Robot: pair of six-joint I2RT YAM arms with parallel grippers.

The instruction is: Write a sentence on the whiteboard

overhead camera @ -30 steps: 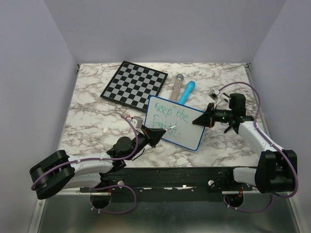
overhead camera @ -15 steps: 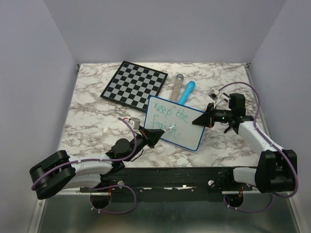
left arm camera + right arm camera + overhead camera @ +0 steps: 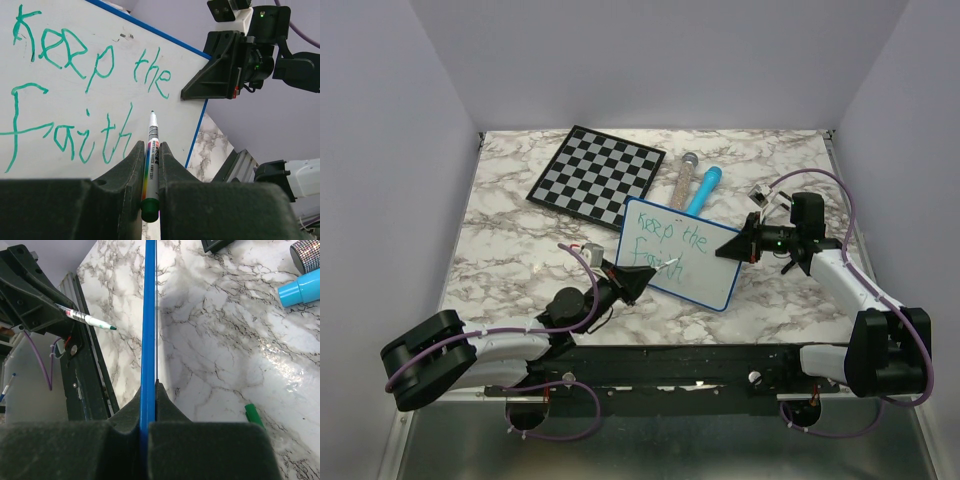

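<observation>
The whiteboard (image 3: 700,262), white with a blue rim, is held tilted above the table. My right gripper (image 3: 745,246) is shut on its right edge; the rim (image 3: 148,330) shows edge-on in the right wrist view. The sentence (image 3: 90,100) reads "Keep the Faith" in green; it also shows in the top view (image 3: 660,245). My left gripper (image 3: 638,282) is shut on a green marker (image 3: 151,150). The marker's tip (image 3: 152,114) points at the board just right of "Faith", a little off the surface. The marker also shows in the right wrist view (image 3: 87,319).
A black-and-white chessboard (image 3: 597,172) lies at the back left. A glittery tube (image 3: 682,178) and a light blue tube (image 3: 704,189) lie behind the whiteboard. A green cap (image 3: 254,416) lies on the marble under the board.
My left gripper with the marker has barely moved. The right arm and the board have stayed still.
</observation>
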